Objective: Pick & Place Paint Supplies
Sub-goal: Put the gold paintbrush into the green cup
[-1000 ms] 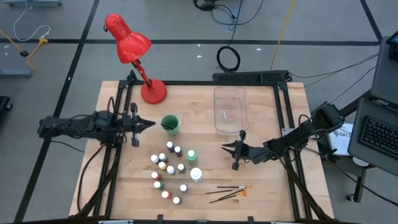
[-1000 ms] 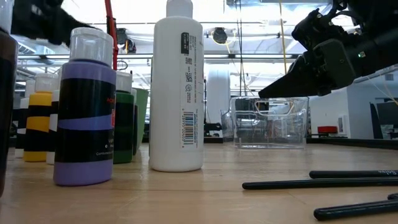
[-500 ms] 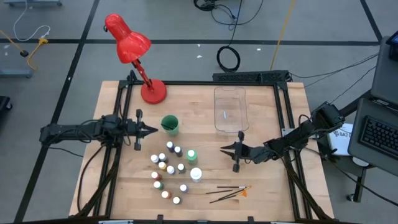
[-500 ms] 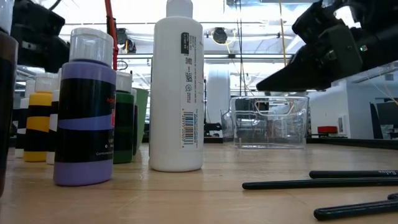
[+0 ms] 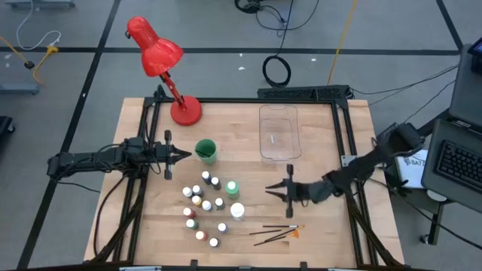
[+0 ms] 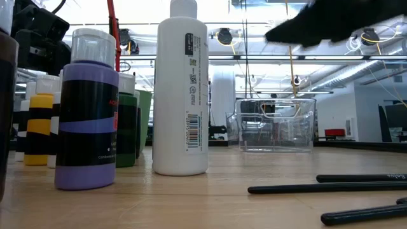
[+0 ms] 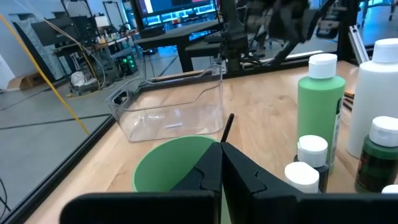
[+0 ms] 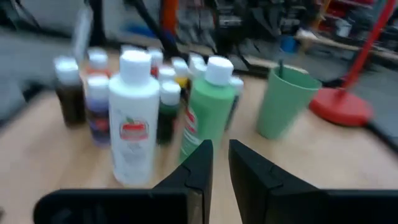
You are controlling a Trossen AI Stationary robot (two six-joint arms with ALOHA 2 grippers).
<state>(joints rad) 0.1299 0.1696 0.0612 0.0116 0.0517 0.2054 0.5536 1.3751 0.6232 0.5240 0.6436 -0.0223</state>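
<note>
Several tiny white-capped paint bottles (image 5: 203, 203) stand in a cluster at the table's middle, with a larger green bottle (image 5: 232, 188) and a white bottle (image 5: 237, 211) at its right side. Thin dark paintbrushes (image 5: 277, 232) lie flat near the front edge. A green cup (image 5: 205, 150) holds one dark brush (image 7: 227, 126). My left gripper (image 5: 186, 156) is shut and level, just left of the cup. My right gripper (image 5: 268, 188) hangs in the air right of the green bottle and points at it. A narrow gap shows between its fingers (image 8: 221, 158), with nothing in it.
A clear plastic bin (image 5: 278, 132) stands at the far middle of the table. A red desk lamp (image 5: 162, 60) rises from the far left corner. Bare wood lies between the bin, the bottles and the brushes. Black frame rails run along the table's sides.
My right gripper has risen, mostly in the last half second, leaving the top of the low view. It has shifted a little toward the near edge and rolled somewhat. My left gripper has sunk slightly beside the green cup and stays shut. Bottles, brushes, cup and bin stay put.
</note>
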